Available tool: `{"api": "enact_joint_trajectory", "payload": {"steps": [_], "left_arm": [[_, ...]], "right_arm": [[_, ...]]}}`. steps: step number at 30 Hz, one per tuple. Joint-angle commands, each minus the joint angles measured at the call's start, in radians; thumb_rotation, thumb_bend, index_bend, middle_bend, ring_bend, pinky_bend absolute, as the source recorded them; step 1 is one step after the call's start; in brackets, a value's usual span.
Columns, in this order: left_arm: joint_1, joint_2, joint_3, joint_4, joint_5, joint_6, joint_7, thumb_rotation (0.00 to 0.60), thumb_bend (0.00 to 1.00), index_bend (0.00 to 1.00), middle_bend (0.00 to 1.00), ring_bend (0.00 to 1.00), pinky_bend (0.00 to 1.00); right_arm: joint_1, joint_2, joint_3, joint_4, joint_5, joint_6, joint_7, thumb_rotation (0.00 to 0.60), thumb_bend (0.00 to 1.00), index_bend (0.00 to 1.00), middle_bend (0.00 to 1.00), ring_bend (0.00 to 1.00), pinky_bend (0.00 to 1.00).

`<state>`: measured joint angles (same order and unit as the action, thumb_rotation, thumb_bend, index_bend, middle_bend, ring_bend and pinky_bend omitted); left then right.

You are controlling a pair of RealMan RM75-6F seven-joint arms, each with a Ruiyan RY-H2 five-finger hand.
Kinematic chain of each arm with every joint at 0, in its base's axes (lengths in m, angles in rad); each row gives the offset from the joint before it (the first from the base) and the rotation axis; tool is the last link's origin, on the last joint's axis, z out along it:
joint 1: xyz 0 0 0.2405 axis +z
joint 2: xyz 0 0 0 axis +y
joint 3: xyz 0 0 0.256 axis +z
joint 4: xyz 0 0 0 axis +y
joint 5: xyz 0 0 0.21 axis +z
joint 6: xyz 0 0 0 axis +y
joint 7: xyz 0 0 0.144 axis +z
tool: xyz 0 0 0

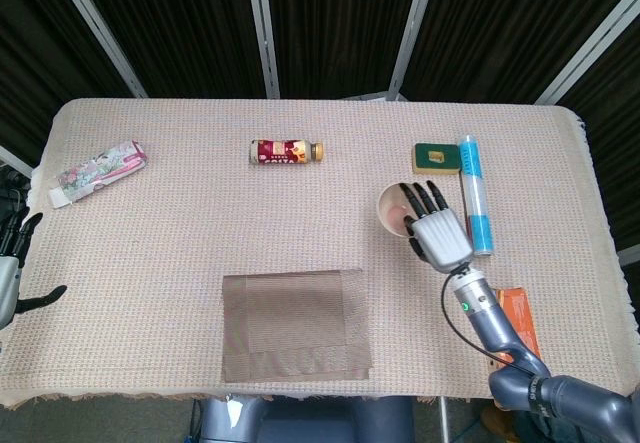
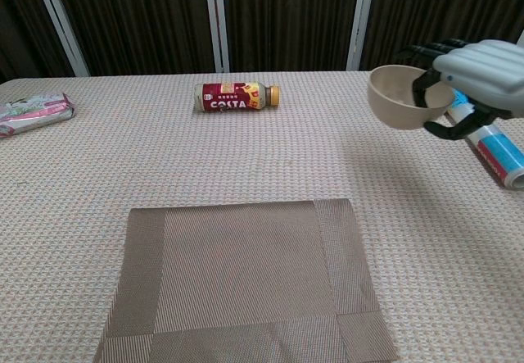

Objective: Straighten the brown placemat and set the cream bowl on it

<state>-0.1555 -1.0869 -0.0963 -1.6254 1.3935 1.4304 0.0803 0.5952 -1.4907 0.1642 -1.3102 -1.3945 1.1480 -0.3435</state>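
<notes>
Head view: I had the small round cream bowl (image 1: 397, 207) gripped in the right hand (image 1: 436, 231), fingers hooked over the rim into the bowl. It sat right of centre, well apart from the flat brown woven placemat (image 1: 294, 325), which lay square at the near edge of the table. The table wore a beige woven cloth (image 1: 200, 223) with a fringed edge; dark curtains with pale metal frame bars stood behind. On the cloth I saw a red-labelled Costa bottle (image 1: 286, 151) lying on its side, a pink floral pouch (image 1: 98, 170) far left, a green-and-yellow sponge (image 1: 435, 157) just beside a white-and-blue tube (image 1: 474, 194), and an orange carton (image 1: 517, 321) at the right edge. The left hand (image 1: 17, 263) showed at the left border, holding nothing, fingers apart.

Chest view: the bowl (image 2: 400, 98) was clear above the cloth, tilted, with the right hand (image 2: 475, 76) closed on its rim. The placemat (image 2: 242, 284) lay flat below and to the left. The left hand wasn't visible here.
</notes>
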Motion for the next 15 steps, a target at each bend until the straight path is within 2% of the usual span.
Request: {"api": "enact_joint_trajectory", "payload": {"steps": [1, 8, 15], "left_arm": [[0.000, -0.001, 0.002, -0.004, 0.003, 0.002, 0.003, 0.600, 0.00, 0.00, 0.00, 0.00, 0.00], [-0.001, -0.006, 0.006, -0.015, 0.011, 0.000, 0.017, 0.600, 0.00, 0.00, 0.00, 0.00, 0.00], [-0.001, -0.008, 0.006, -0.025, 0.016, 0.007, 0.028, 0.600, 0.00, 0.00, 0.00, 0.00, 0.00]], "right_arm": [[-0.044, 0.039, -0.020, 0.043, 0.029, 0.002, 0.056, 0.600, 0.35, 0.67, 0.01, 0.00, 0.00], [-0.094, 0.054, -0.069, 0.140, 0.016, -0.002, 0.156, 0.600, 0.35, 0.67, 0.01, 0.00, 0.00], [-0.101, 0.014, -0.092, 0.205, 0.002, -0.023, 0.191, 0.600, 0.35, 0.67, 0.01, 0.00, 0.00]]}}
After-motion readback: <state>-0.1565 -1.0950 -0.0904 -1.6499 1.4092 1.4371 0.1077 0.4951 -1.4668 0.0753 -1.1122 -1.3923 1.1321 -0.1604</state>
